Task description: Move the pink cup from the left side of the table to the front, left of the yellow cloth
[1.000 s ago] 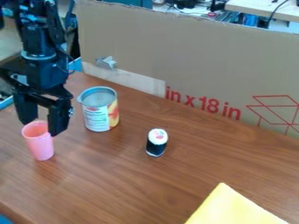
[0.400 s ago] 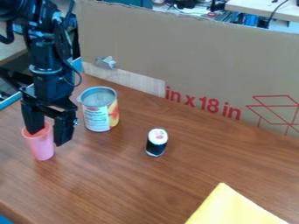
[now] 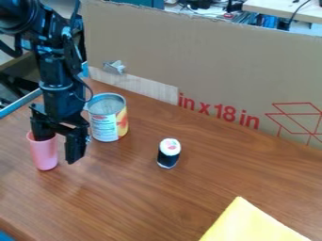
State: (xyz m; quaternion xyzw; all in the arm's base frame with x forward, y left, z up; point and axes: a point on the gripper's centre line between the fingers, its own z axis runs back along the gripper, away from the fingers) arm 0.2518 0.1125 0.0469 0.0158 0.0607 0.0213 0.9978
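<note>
Open gripper straddles the rim of a pink cup

The gripper (image 3: 60, 145) is spread wide, one finger dipping into the mouth of the pink cup (image 3: 44, 153) and the other hanging outside it, over the wood. Whether either finger touches the cup wall, I cannot tell. The cup stands on the brown table (image 3: 138, 197), toward the left side of the view, near the table's blue-trimmed edge (image 3: 20, 104).

The nearest obstacle is an opened tin can (image 3: 106, 123), just behind the gripper and partly hidden by the arm. A small black-and-white sushi-like piece (image 3: 168, 154) stands farther right, well apart from the cup, with a broad stretch of wood between them. A yellow sheet (image 3: 246, 223) lies at the bottom right, and something blue (image 3: 5, 236) pokes into the lower left corner.

A tall cardboard panel (image 3: 201, 56) walls off the back, bearing red lettering (image 3: 219, 111) and a red line drawing (image 3: 295, 120). The can wears a printed label (image 3: 104, 129) in white, yellow and red
</note>
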